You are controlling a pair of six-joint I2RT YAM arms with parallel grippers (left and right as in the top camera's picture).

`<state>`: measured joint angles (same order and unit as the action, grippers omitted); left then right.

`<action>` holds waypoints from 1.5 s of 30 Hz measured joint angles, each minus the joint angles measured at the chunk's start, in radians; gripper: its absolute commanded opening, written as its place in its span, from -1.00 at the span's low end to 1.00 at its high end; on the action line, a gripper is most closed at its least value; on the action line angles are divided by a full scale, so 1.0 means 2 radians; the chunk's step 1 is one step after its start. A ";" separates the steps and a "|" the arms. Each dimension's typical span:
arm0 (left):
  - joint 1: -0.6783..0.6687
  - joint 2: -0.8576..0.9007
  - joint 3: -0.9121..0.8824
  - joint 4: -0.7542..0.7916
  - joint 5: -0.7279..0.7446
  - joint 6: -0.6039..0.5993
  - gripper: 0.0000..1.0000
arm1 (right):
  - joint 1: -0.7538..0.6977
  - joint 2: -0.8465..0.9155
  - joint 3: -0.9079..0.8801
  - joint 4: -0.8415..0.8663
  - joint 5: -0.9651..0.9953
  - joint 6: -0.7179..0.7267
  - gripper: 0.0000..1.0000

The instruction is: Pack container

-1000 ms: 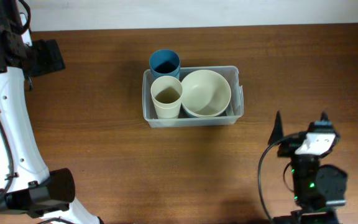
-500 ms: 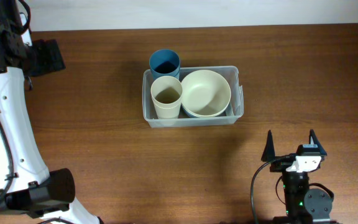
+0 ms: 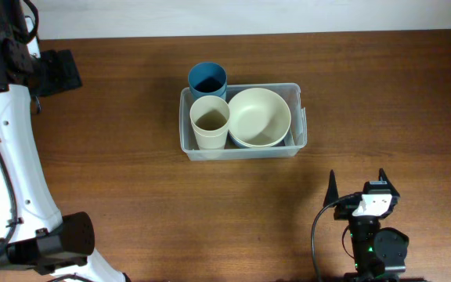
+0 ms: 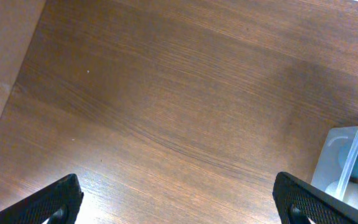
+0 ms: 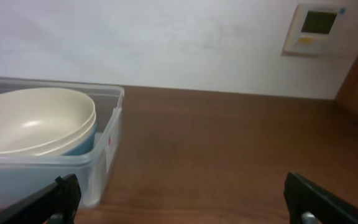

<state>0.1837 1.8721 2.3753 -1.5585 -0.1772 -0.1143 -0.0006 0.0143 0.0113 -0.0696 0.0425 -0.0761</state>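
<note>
- Hanging over bare wood at the far left, the left gripper has its fingers spread wide with nothing between them. It is well apart from the load, probably parked out of the way.
- Next comes the container, near the middle of the table and toward its far edge.
- At its back left corner stands one blue cup. I cannot tell whether it is inside the wall or just behind it.
- One cream cup stands upright in the left end, close against the bowl beside it.
- The right end holds one cream bowl nested in one blue bowl, stacked probably to save room. That makes two cups, two bowls and one container.
- At the right, the right gripper sits by the table's near edge, fingers apart and empty, well clear of the container. The packing looks about done.
</note>
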 measured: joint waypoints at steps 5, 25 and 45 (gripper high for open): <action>0.000 0.000 0.000 0.000 0.000 0.000 0.99 | 0.000 0.000 0.000 0.000 0.000 0.000 0.98; 0.000 0.000 0.000 0.000 0.000 0.000 1.00 | 0.000 0.000 0.000 0.000 0.000 -0.001 0.98; -0.011 -0.102 -0.149 0.295 0.093 -0.002 1.00 | 0.000 0.000 0.000 0.000 -0.001 -0.001 0.98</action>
<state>0.1623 1.6680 2.0769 -0.9688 0.0082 -0.1177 -0.0006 0.0139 0.0113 -0.0704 0.0410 -0.0788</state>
